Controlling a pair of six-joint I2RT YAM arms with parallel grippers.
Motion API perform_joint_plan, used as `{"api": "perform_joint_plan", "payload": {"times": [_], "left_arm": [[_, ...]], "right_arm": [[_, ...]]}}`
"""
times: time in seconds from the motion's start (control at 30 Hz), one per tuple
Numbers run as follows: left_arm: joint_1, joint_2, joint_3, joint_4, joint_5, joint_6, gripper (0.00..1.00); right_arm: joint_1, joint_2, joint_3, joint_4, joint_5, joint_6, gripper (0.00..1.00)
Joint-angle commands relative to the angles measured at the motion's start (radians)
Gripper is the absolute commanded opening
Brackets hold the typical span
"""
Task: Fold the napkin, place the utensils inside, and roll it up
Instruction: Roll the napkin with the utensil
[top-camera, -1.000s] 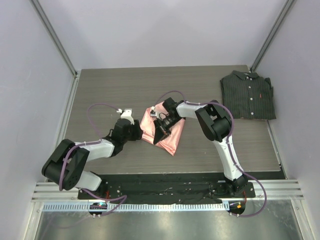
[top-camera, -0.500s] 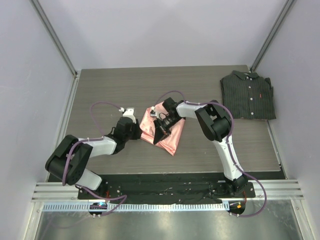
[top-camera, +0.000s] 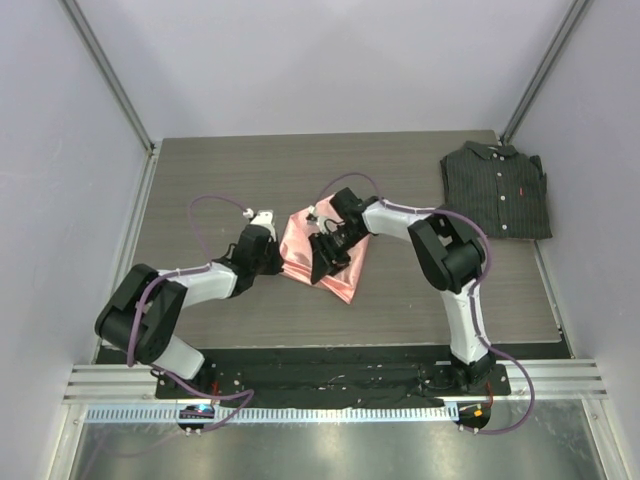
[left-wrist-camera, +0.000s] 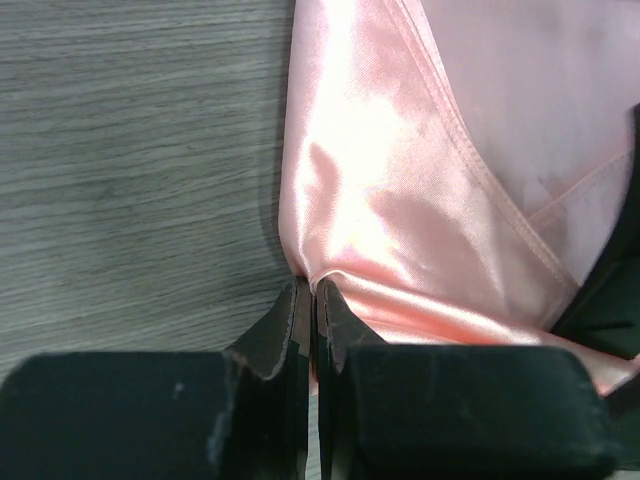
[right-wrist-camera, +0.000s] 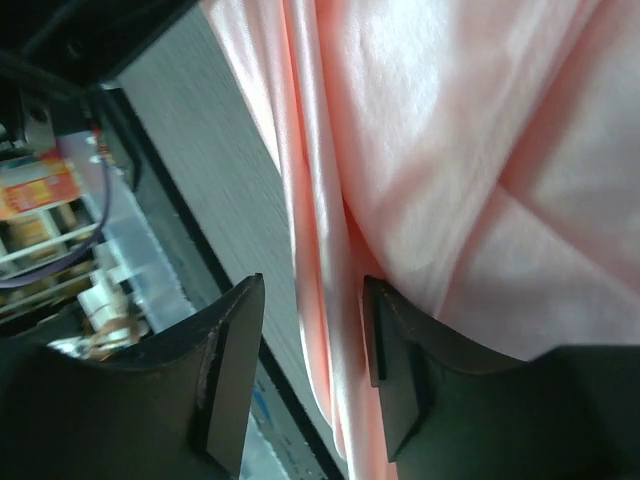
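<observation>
From above, the napkin (top-camera: 296, 245) lies as a folded pink shape in the middle of the surface (top-camera: 220, 180); the striped shirt (top-camera: 497, 190) sits well apart at the far right corner. Both arms reach in from opposite sides, the left gripper (top-camera: 279, 262) at the cloth's left edge and the right gripper (top-camera: 320, 268) over its middle; to my eye that is how you'd pin one side while working the other. I see no fork anywhere; I'd guess it is tucked under the folds or hidden by the arms, but I cannot tell.

Through the left wrist camera, the left fingers (left-wrist-camera: 290, 320) are pressed tight together with a tuck of the napkin's edge caught at their tips; the satin fans out from that pinch, low against the wood grain; I judge the grip is there to anchor or lift that edge for the roll.

Through the right wrist camera, the right fingers (right-wrist-camera: 230, 370) stand apart, straddling a long fold of cloth that runs between them unsqueezed; this gripper is open and holds nothing. The risk, I'd say, is the slippery satin sliding loose and the folds springing open with only one side held.
</observation>
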Motion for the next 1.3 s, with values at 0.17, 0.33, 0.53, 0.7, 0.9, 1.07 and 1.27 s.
{"api": "perform_joint_plan", "payload": {"times": [0.17,0.33,0.53,0.7,0.9,1.07,1.27], "left_arm": [[0.007,0.038,0.093,-0.176,-0.021,0.019,0.00],[0.007,0.049,0.122,-0.213,-0.006,0.019,0.00],[0.005,0.058,0.135,-0.230,-0.003,0.019,0.00],[0.007,0.064,0.142,-0.231,-0.003,0.022,0.00],[0.007,0.058,0.149,-0.257,-0.003,0.022,0.00],[0.007,0.058,0.155,-0.262,-0.004,0.026,0.00],[0.007,0.055,0.153,-0.270,-0.017,0.031,0.00]], "right_arm": [[0.083,-0.407,-0.251,0.151,0.518,-0.040,0.63],[0.203,-0.559,-0.411,0.269,0.790,-0.081,0.64],[0.357,-0.608,-0.518,0.396,1.083,-0.146,0.65],[0.447,-0.616,-0.543,0.456,1.214,-0.216,0.65],[0.483,-0.621,-0.537,0.476,1.241,-0.249,0.65],[0.474,-0.567,-0.520,0.464,1.278,-0.278,0.69],[0.437,-0.509,-0.497,0.435,1.213,-0.285,0.69]]}}
